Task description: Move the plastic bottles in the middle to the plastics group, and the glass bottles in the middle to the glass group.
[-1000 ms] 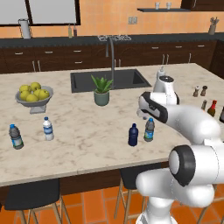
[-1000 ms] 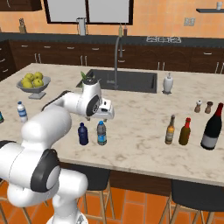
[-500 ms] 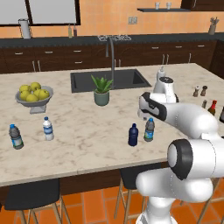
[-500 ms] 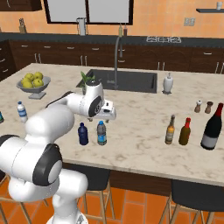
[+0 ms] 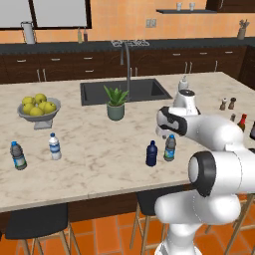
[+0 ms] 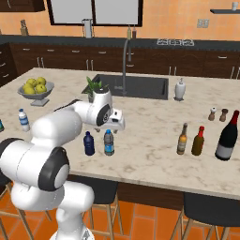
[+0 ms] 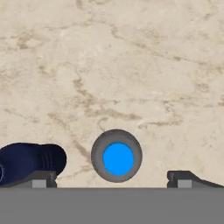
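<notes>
My gripper [image 7: 114, 178] hangs open straight above the clear greyish plastic bottle [image 7: 116, 155], whose blue cap shows between the two fingertips [image 7: 41, 178]. The dark navy plastic bottle [image 7: 31, 159] stands just beside it. Both bottles stand mid-counter near the front edge, clear bottle [image 5: 170, 148] and navy bottle [image 5: 151, 153], under the gripper [image 5: 165, 133]. The plastics group [image 5: 54, 146] of small water bottles is at the far left. The amber glass bottle [image 6: 182, 139] stands next to the red-necked bottle [image 6: 198, 140] of the glass group on the right.
A fruit bowl [image 5: 39, 107] sits at the back left and a potted plant [image 5: 115, 103] stands by the sink [image 5: 124, 91]. A soap dispenser [image 6: 180, 89], salt and pepper shakers [image 6: 218, 114] and a large dark wine bottle [image 6: 228, 137] are on the right.
The hand has come down very slightly towards the clear bottle. The bottles have not moved and the jaws stay open.
</notes>
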{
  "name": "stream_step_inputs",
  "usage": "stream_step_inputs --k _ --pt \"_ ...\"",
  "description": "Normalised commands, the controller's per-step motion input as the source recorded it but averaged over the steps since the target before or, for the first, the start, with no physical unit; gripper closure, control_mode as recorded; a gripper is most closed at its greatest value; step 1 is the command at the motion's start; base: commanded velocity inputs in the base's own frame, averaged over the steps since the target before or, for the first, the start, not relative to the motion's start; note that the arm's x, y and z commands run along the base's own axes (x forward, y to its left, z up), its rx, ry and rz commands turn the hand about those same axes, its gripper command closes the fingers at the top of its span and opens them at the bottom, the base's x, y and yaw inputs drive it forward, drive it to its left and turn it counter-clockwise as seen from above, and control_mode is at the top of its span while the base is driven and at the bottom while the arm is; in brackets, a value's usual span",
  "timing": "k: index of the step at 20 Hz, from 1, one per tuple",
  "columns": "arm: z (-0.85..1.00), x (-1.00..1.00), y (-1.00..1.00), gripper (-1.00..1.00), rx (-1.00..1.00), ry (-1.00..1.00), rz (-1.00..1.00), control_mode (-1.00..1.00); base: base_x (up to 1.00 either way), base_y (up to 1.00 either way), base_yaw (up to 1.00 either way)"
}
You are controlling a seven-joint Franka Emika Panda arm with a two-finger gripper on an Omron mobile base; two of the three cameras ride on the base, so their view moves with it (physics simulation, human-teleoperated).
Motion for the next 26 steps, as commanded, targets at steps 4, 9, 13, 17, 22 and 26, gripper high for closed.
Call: stream_step_inputs --k 4,9,13,17,22,26 --pt "-0.14 0.05 0.00 -1.00 0.00 0.04 0.00 -1.00 0.00 0.00 0.00" --pt "-0.07 0.00 -0.02 -1.00 0.00 0.00 0.00 -1.00 0.00 0.00 0.00" --pt "-0.26 0.00 0.00 -1.00 0.00 0.00 0.00 -1.00 0.00 0.00 0.00" --pt "-0.21 0.00 0.00 -1.00 0.00 0.00 0.00 -1.00 0.00 0.00 0.00" --pt "-0.10 0.00 0.00 -1.00 0.00 -0.01 0.00 -1.00 0.00 0.00 0.00" --pt "0.00 0.00 0.00 1.00 0.00 0.00 0.00 -1.00 0.00 0.00 0.00"
